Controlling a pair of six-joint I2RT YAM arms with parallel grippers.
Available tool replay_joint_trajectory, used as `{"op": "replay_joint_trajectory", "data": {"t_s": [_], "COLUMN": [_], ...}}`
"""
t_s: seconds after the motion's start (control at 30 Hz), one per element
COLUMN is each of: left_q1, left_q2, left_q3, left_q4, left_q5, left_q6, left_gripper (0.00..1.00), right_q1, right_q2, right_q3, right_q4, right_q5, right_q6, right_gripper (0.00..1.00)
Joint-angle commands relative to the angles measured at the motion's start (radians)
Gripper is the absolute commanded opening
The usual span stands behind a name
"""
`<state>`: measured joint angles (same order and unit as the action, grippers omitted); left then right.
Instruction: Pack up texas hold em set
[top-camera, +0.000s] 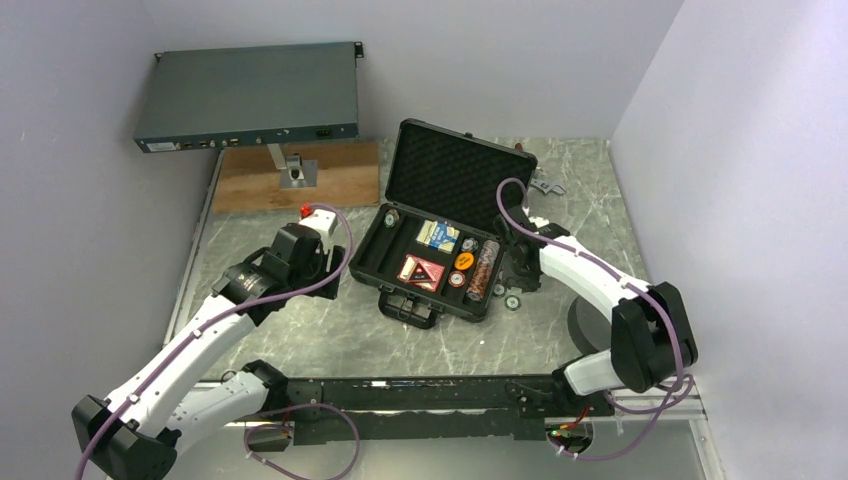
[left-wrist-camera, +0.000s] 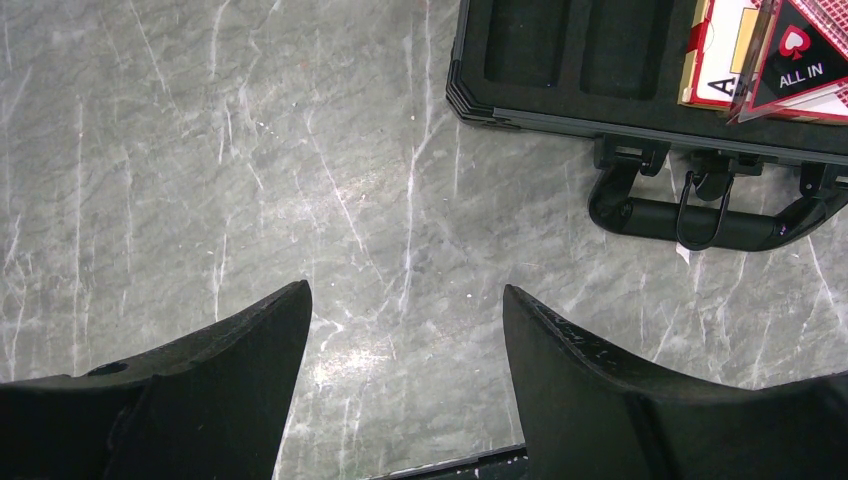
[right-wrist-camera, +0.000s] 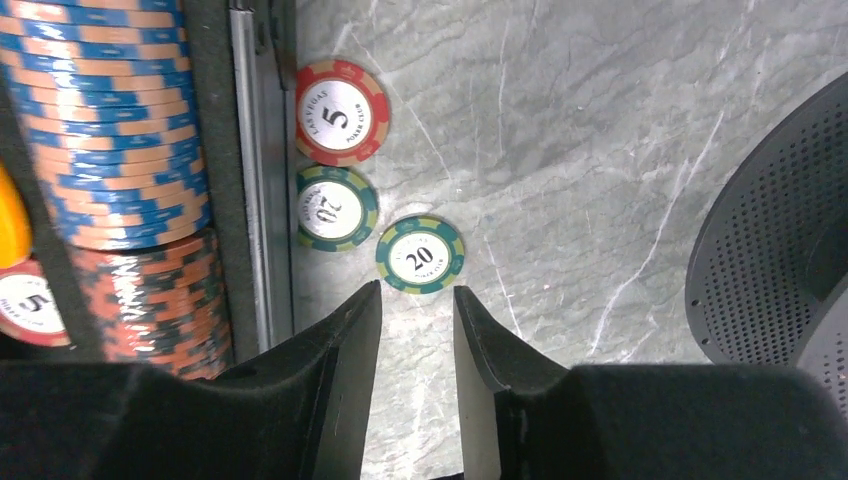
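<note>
A black poker case (top-camera: 372, 262) is lying open on the marble worktop (top-camera: 320, 335), between the two arms. Its lid (top-camera: 455, 170) is standing up at the far side and its handle (top-camera: 405, 306) is facing the arms. Its long axis is running left to right, slightly slanted, with the right end nearer.

Packing appears well along. A blue card deck (top-camera: 437, 235), a red card deck (top-camera: 422, 270), an orange disc (top-camera: 463, 261) and a row of chips (top-camera: 483, 270) are sitting in the foam slots, while the left slots are showing mostly empty.

Three loose chips are lying on the worktop by the case's right wall: a red chip (right-wrist-camera: 342, 112), a green chip (right-wrist-camera: 335, 208) against the wall, and a second green chip (right-wrist-camera: 420, 254). Stowing these and closing the lid appear to remain.

The right gripper (right-wrist-camera: 417, 300) is hovering at the second green chip, fingers narrowly parted, grasping nothing. The left gripper (left-wrist-camera: 405, 295) is hanging wide open and empty over bare worktop near the handle.
</note>
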<state>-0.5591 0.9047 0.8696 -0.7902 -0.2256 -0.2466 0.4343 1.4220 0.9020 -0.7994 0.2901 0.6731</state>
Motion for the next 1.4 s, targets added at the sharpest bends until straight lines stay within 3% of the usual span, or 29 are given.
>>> {"op": "replay_joint_trajectory", "data": {"t_s": [0.0,0.23,0.47,0.63,0.83,1.03,1.37], "left_q1": [0.006,0.006,0.005,0.005,0.005,0.005,0.005], "left_q2": [-0.016,-0.018,-0.021,-0.026,-0.023,-0.030,-0.020], "left_q3": [0.000,0.000,0.000,-0.001,0.000,-0.003,0.000], "left_q4": [0.012,0.011,0.012,0.012,0.011,0.011,0.012], "left_q5": [-0.006,-0.006,-0.004,-0.004,-0.008,-0.017,-0.009], "left_q6": [0.018,0.018,0.019,0.019,0.018,0.017,0.019], "left_gripper": [0.75,0.76,0.75,0.76,0.76,0.76,0.76], "right_q1": [0.001,0.000,-0.002,-0.031,-0.055,-0.028,-0.022], "right_q2": [-0.043,-0.041,-0.001,0.076,0.133,0.140,-0.015], "right_q3": [0.039,-0.039,-0.130,-0.188,-0.204,-0.245,-0.102], "right_q4": [-0.031,0.061,0.164,0.241,0.246,0.258,0.074], "right_q5": [0.014,-0.051,-0.072,-0.067,-0.066,-0.102,-0.004], "right_q6": [-0.015,0.003,0.019,0.002,0.016,0.062,0.033], "right_gripper": [0.38,0.70,0.73,0.67,0.42,0.27,0.26]}}
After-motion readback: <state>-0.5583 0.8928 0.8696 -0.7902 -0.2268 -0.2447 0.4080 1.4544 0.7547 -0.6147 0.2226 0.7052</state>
